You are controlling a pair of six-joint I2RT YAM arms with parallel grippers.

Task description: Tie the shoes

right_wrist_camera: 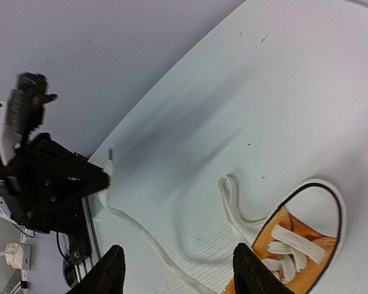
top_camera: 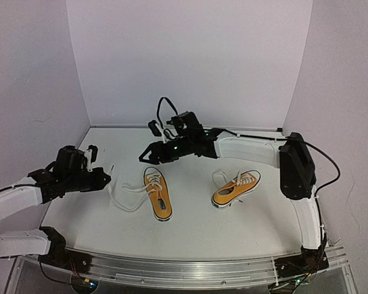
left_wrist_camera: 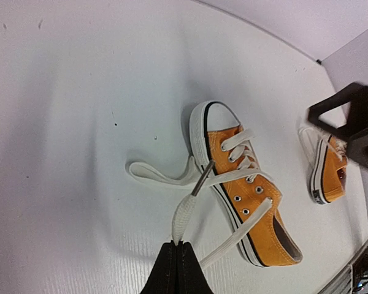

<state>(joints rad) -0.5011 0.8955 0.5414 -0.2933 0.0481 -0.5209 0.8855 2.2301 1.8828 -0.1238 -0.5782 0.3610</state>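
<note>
Two orange-yellow sneakers lie on the white table: the left shoe (top_camera: 157, 193) and the right shoe (top_camera: 236, 188). The left shoe's white laces are loose. My left gripper (top_camera: 107, 178) is shut on the end of one lace (left_wrist_camera: 184, 217), just behind its metal tip (left_wrist_camera: 202, 179), left of the shoe (left_wrist_camera: 245, 190). That lace runs in a long curve back to the shoe (right_wrist_camera: 165, 257). The other lace lies in a loop (right_wrist_camera: 230, 199) by the toe cap (right_wrist_camera: 322, 202). My right gripper (top_camera: 144, 157) is open, above and behind the left shoe's toe, holding nothing.
The right shoe shows at the right edge of the left wrist view (left_wrist_camera: 331, 168). White walls enclose the table on three sides (top_camera: 190, 61). A metal rail (top_camera: 190, 269) runs along the near edge. The left arm shows in the right wrist view (right_wrist_camera: 46, 184).
</note>
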